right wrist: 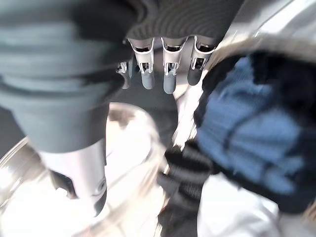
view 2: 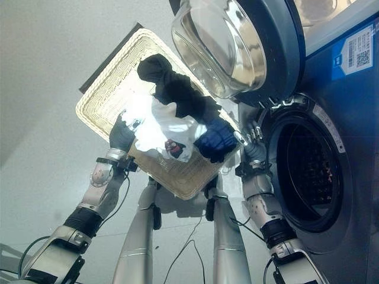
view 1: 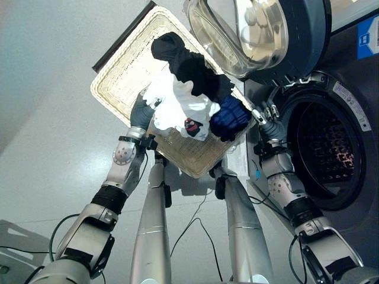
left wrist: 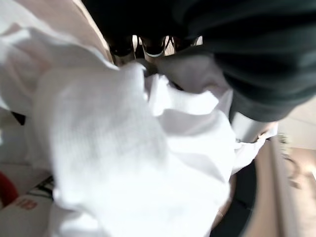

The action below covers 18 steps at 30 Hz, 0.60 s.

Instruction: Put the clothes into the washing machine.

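A woven basket holds a black garment, a white garment and a dark blue knit. My left hand is at the basket's left side. The white garment is bunched between its fingers and thumb, and the fingertips are buried in the cloth. My right hand hovers at the basket's right corner, just beside the blue knit. Its fingers are straight and hold nothing. To the right, the washing machine's drum gapes open.
The washer's round glass door is swung out over the basket's far right corner, close above my right hand. A dark mat edge shows behind the basket. Grey floor spreads to the left.
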### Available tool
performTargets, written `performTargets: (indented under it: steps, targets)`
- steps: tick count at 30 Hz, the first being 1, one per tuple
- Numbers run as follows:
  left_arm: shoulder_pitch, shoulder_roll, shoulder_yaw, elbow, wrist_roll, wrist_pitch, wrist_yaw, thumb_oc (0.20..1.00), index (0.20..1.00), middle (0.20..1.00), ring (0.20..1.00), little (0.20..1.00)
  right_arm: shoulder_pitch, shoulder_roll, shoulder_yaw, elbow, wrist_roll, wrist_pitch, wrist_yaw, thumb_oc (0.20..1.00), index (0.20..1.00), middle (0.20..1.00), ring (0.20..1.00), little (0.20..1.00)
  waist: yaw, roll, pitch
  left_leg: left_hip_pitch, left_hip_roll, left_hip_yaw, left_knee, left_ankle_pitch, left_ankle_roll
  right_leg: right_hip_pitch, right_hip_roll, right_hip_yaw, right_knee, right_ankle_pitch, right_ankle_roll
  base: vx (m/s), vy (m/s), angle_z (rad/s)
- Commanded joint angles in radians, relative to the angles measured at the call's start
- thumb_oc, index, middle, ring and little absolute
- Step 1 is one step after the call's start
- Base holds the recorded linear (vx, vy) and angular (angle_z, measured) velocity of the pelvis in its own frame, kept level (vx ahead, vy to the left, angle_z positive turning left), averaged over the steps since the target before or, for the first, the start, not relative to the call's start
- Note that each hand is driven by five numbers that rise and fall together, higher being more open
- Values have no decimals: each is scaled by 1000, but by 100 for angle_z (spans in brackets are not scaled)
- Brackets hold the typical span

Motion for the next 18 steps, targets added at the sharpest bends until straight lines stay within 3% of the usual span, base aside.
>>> performTargets:
  steps: [1,9,18]
  targets:
    - [-25,-44,35,-141,-59,-64,-106,200,200,200,200,200,58,-8,-2,-137,-63,-30,66,1000,1000,1000,1000,1000,1,14,-1,-8,-77,24,141,-151,21,55,24,-44,-283,241,106,0,0,0]
    - [-6,-81,28,-315,-152,15,-258,200,200,200,200,200,52,-1,69,-258,-54,53,215,1000,1000,1000,1000,1000,6,20,-1,2,-83,24,129,-143,23,64,14,-52,-293,246,107,1,0,1]
    - [-20,-106,7,-406,-192,73,-319,200,200,200,200,200,-16,9,136,-264,-1,144,290,1000,1000,1000,1000,1000,25,28,-1,5,-89,19,128,-137,24,71,6,-64,-296,248,102,-1,-15,2]
